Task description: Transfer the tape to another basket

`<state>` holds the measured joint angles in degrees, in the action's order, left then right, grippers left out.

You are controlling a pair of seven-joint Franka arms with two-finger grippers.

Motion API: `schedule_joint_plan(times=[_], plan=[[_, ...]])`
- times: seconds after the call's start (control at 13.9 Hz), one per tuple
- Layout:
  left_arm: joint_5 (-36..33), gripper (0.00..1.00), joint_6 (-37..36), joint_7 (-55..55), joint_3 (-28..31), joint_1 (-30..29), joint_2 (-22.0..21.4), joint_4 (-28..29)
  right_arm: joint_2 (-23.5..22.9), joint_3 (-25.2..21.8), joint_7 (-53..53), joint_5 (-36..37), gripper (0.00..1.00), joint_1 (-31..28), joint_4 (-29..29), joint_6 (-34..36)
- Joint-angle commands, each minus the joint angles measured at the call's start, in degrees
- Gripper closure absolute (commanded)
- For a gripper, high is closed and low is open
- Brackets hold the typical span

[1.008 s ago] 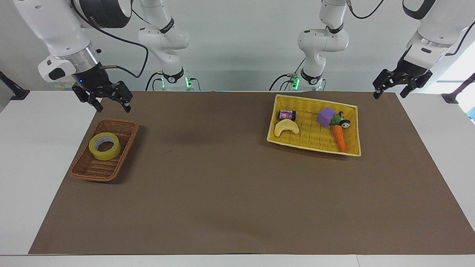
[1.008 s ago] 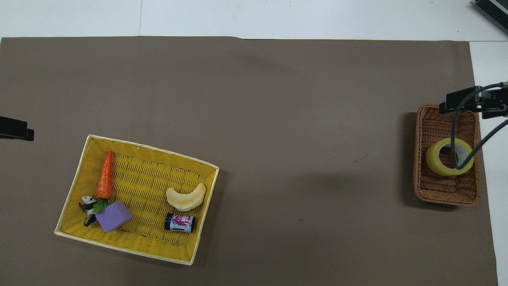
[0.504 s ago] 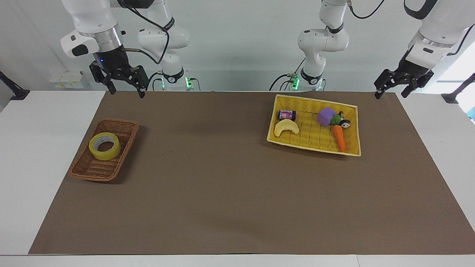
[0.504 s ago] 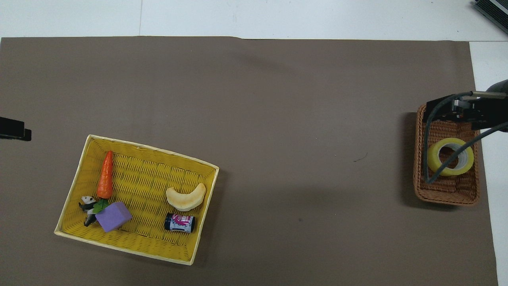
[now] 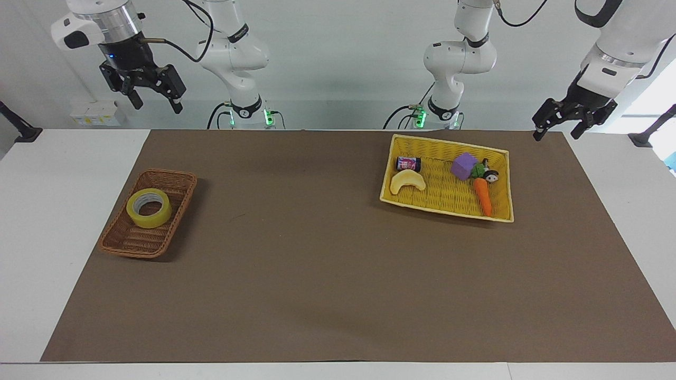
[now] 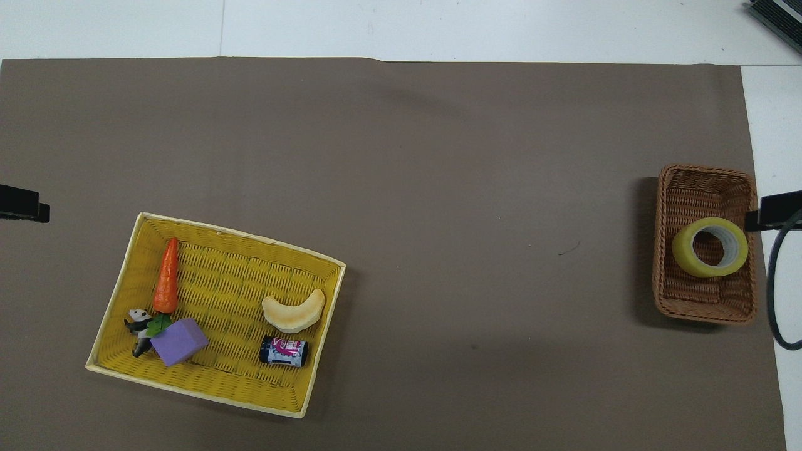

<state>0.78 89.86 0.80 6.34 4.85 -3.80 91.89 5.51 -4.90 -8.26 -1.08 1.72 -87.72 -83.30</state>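
Since the earlier frames my right gripper (image 5: 142,96) has climbed away from the brown wicker basket (image 5: 179,181) and pulled back toward the robots; the tape (image 5: 149,208) has not budged.

From the facing view, I see that gripper high in the air at the right arm's end of the table, fingers spread wide and holding nothing. The tape lies flat inside the wicker basket, core hole up, resting toward the end of the basket nearer the robots. Nothing stands over it or between it and the gripper. My left gripper (image 5: 561,124) waits raised over the mat's corner at the left arm's end, fingers apart and empty. Just beside it sits the yellow basket (image 5: 449,206), holding a small can (image 5: 409,163), a pale crescent toy (image 5: 407,181), a purple block (image 5: 464,166), a panda figure (image 5: 490,176) and a carrot (image 5: 482,196). The brown mat (image 5: 317,253) between the two baskets is bare.

From the overhead view, the tape (image 6: 710,247) shows its grey-white inner core, and the wicker basket (image 6: 703,180) is fully uncovered. Only a dark edge of the right gripper (image 6: 774,212) and a loop of cable (image 6: 774,282) show at the frame's border beside the basket; its fingers cannot be read here. The left gripper (image 6: 22,203) is likewise just a dark tip. The yellow basket (image 6: 232,391) lies well apart from the wicker one.
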Motion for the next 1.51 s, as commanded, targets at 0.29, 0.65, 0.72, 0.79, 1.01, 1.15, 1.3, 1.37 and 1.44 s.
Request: schedule_joint_plan(times=[0.29,0.65,0.72,0.79,1.01,1.15,1.3,1.37,1.44], plan=[[-0.87,0.00,-0.83,-0.37,0.52,0.87,-0.42,-0.31,1.25,0.42,4.56,-1.20,0.00,-1.28,-1.84,-0.46],[-0.87,0.00,-0.83,-0.45,0.52,0.87,-0.42,-0.31,1.61,1.21,5.44,2.84,0.00,-0.49,-2.19,-0.90],[-0.87,0.00,-0.83,-0.45,0.60,0.87,-0.42,-0.31,1.61,1.21,9.79,2.75,0.00,-0.58,-2.37,-0.73],[-0.87,0.00,-0.83,-0.37,0.52,0.87,-0.42,-0.31,1.78,1.21,12.88,2.66,0.00,-0.49,-2.72,-0.38],[-0.87,0.00,-0.83,-0.45,0.52,0.87,-0.42,-0.31,2.13,1.21,13.09,2.66,0.00,-0.58,-3.42,-0.46],[-0.87,0.00,-0.91,-0.45,0.52,0.87,-0.42,-0.31,2.92,1.12,13.09,2.93,0.00,-1.28,-5.35,-0.99],[-0.87,0.00,-0.83,-0.37,0.52,0.87,-0.42,-0.31,2.92,1.03,12.74,2.93,0.00,-1.37,-5.45,-1.08],[-0.87,0.00,-0.83,-0.45,0.52,0.87,-0.42,-0.31,2.92,1.03,12.65,2.84,0.00,-1.28,-5.45,-1.08],[-0.87,0.00,-0.83,-0.45,0.52,0.87,-0.42,-0.31,2.92,1.12,11.61,2.75,0.00,-1.28,-5.45,-1.08]])
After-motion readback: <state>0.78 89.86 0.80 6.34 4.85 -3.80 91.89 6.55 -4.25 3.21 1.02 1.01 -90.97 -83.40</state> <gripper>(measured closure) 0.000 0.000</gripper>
